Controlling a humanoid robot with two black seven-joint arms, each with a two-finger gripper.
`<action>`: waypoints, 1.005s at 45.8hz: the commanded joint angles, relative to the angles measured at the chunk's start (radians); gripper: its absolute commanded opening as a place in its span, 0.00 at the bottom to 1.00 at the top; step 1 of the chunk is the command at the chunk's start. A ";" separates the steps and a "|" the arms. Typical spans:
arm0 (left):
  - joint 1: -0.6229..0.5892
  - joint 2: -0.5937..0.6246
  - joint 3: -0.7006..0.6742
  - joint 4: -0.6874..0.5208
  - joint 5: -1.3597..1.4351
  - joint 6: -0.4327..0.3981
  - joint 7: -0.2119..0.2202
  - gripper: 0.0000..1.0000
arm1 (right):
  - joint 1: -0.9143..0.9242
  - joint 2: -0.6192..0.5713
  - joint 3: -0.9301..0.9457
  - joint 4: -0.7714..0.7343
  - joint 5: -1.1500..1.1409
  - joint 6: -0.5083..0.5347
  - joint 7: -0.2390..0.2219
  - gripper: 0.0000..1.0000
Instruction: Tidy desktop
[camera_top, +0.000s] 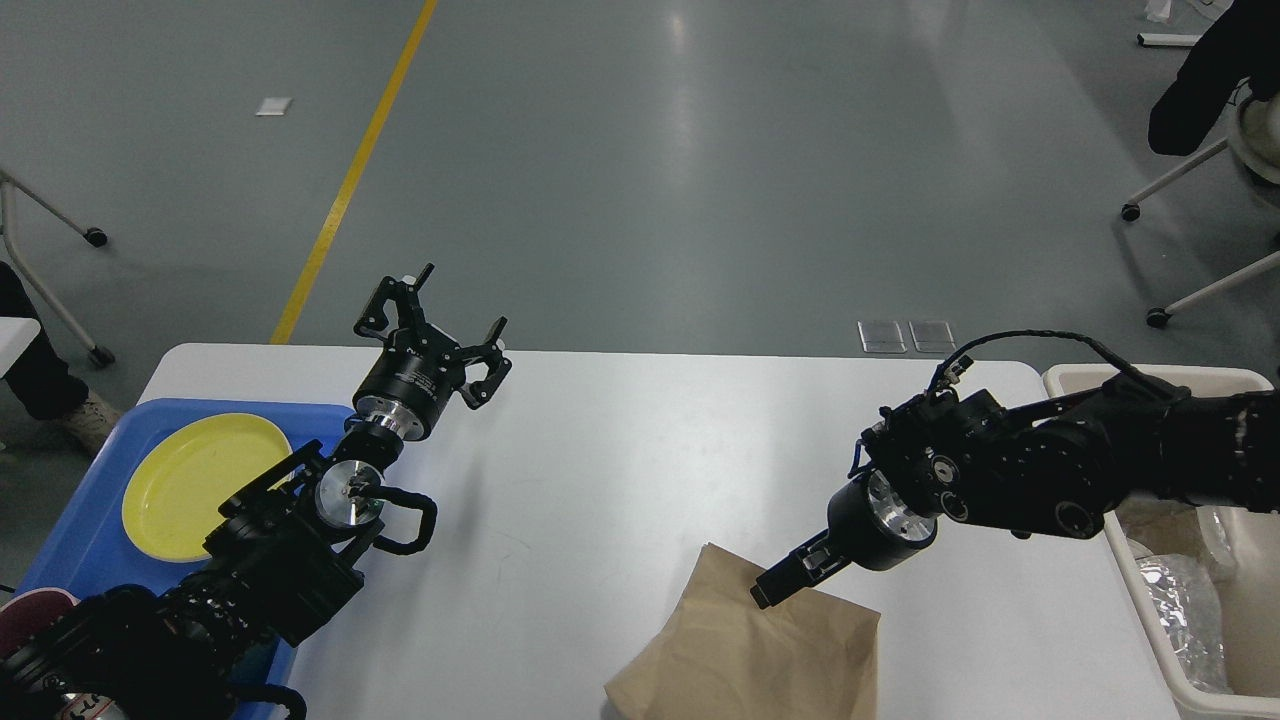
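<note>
The white desktop (620, 450) fills the middle of the head view. A flat brown paper bag (750, 655) lies on it at the front edge. My right gripper (778, 585) reaches in from the right and points down-left, its tip at the bag's top edge. Its fingers look like one dark piece, so I cannot tell whether it is open or shut. My left gripper (455, 310) is open and empty, held above the desktop's far left edge with its fingers pointing away from me.
A blue tray (85, 570) at the left holds a yellow plate (195, 485) and a dark red cup (30, 612) at its near end. A beige bin (1150, 375) at the right holds crumpled wrapping (1185, 610). Chair legs stand on the floor beyond.
</note>
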 joint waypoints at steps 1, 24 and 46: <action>0.000 0.000 0.000 0.000 0.000 0.000 0.000 0.98 | -0.008 0.000 0.003 0.009 0.001 0.007 0.000 0.99; 0.000 0.000 0.000 0.000 0.000 0.000 0.000 0.98 | -0.005 -0.003 -0.005 0.021 0.264 0.057 0.003 0.00; 0.000 0.000 0.000 0.000 0.000 0.000 0.000 0.98 | 0.101 -0.022 -0.043 -0.042 0.449 0.107 0.005 0.00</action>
